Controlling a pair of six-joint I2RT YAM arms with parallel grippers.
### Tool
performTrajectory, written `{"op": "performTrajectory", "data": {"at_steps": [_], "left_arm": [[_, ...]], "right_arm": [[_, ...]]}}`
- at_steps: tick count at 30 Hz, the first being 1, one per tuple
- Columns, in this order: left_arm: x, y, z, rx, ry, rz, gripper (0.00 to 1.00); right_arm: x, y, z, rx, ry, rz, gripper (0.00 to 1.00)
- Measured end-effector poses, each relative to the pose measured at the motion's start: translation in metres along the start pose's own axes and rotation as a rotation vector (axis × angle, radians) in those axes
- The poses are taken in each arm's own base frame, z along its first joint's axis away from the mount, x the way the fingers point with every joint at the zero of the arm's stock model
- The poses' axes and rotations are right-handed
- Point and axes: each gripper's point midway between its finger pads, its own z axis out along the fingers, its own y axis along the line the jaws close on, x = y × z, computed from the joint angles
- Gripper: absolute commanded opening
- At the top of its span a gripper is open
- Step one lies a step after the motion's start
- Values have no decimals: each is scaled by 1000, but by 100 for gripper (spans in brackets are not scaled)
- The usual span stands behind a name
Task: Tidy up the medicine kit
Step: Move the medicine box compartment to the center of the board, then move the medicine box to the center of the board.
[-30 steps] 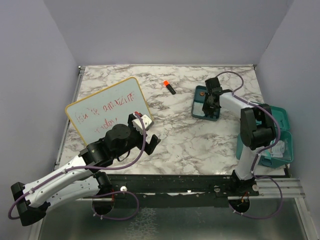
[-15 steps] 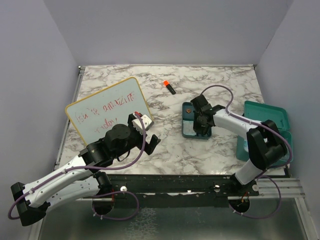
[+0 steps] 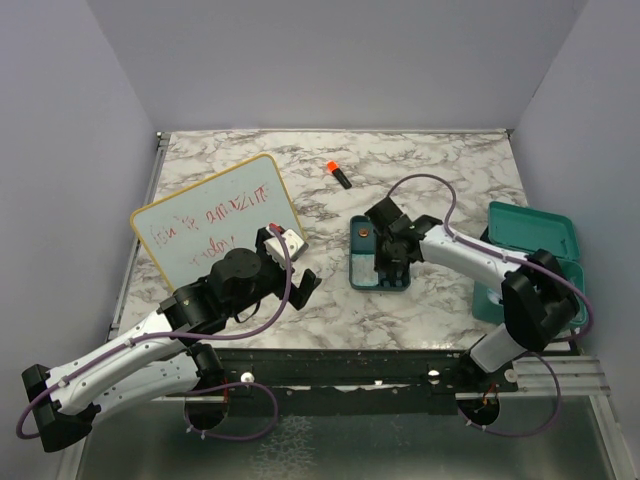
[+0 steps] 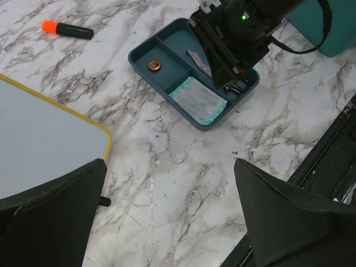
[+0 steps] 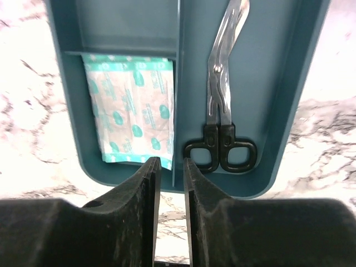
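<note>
The medicine kit's teal case point(image 3: 530, 235) stands at the table's right edge. Its shallow divided tray point(image 3: 356, 270) lies on the marble near the middle. The tray point(image 5: 289, 111) holds a wrapped dressing packet point(image 5: 133, 105), black-handled scissors point(image 5: 222, 100) and a small round orange tin point(image 4: 154, 65). My right gripper point(image 5: 171, 162) hangs over the tray's near end, open by a narrow gap. Its fingers straddle the centre divider point(image 5: 178, 83) with a sliver of space on each side. My left gripper point(image 4: 169, 167) is wide open above bare marble, left of the tray, with nothing in it.
A yellow-framed whiteboard point(image 3: 215, 225) with red writing lies flat at the left, just behind my left arm. A black marker with an orange cap point(image 3: 338, 173) lies at the back, beyond the tray. Grey walls close in the table on three sides.
The right gripper has carried the tray left and nearer, from beside the case to the table's middle, and its jaws have parted slightly. The left arm has not moved.
</note>
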Motion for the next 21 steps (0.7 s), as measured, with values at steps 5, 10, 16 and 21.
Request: {"op": "performTrajectory", "data": {"at_steps": [5,10,16,21], "left_arm": [[0,0,0,0,0,0,99],[0,0,0,-3,0,0,99],[-1,1,-1,-4,-4,-1,99],[-3,1,-2,-6,-12,-2,99]], "right_arm": [[-31,4,-22,7,-104,16,36],[-62,-8,-46,72,-218,42,39],[-99,-66,-74,171,-303,163,41],[-118,-128,-113,269,-406,284,49]]}}
